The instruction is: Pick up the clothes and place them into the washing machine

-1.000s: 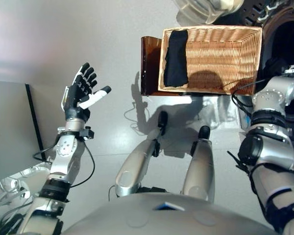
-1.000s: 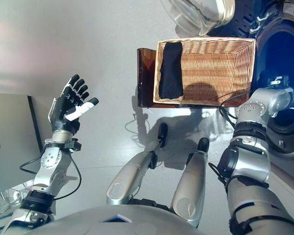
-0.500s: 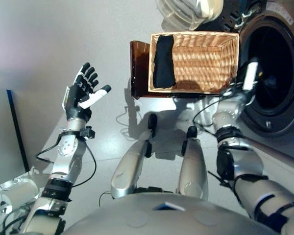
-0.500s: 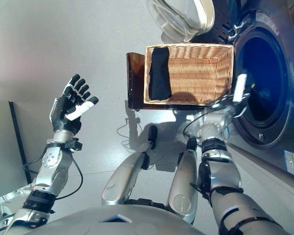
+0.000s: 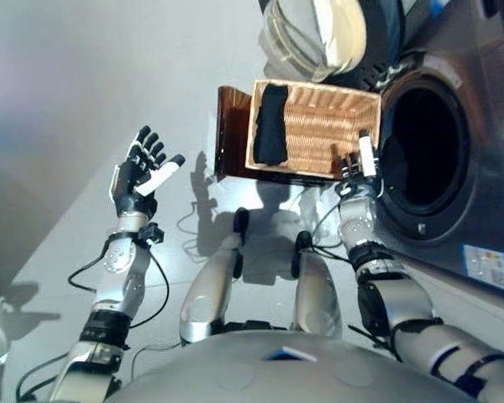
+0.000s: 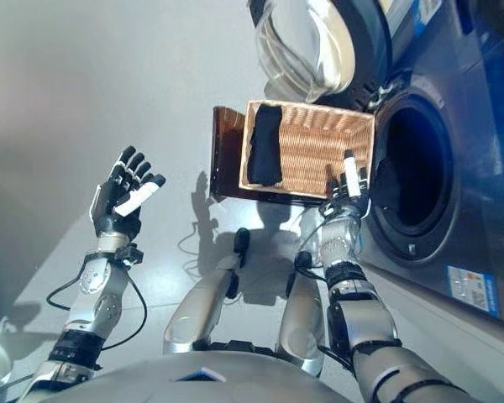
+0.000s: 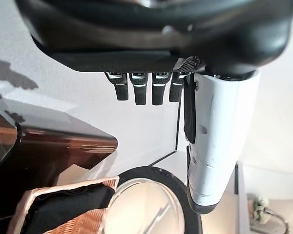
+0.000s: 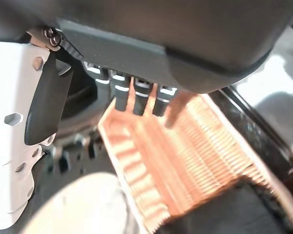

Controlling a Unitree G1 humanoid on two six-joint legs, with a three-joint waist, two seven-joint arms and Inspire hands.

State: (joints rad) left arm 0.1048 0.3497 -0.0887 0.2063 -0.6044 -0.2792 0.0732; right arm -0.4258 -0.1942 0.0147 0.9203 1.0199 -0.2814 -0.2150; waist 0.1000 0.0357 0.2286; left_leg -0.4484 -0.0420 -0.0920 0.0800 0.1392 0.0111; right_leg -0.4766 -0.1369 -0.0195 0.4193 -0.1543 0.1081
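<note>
The dark grey front-loading washing machine (image 5: 454, 159) stood just beside the woven wicker rectangular basket (image 5: 319, 134), on the basket's right, with its round drum opening (image 5: 422, 147) dark; its contents could not be made out. The machine's round glass-fronted door (image 5: 315, 38) hung swung open beyond the basket's far edge. The basket rested on a dark brown glossy stand (image 5: 232, 134) that projected past its left side. Inside the basket, one black folded garment (image 5: 270, 126) lay along the left wall; the rest of the woven floor showed bare. The right hand (image 5: 357, 164) was at the basket's near right corner, between basket and drum opening, fingers straight and relaxed, nothing held. The left hand (image 5: 142, 174) was raised well apart to the left of the basket, fingers spread and released, empty.
</note>
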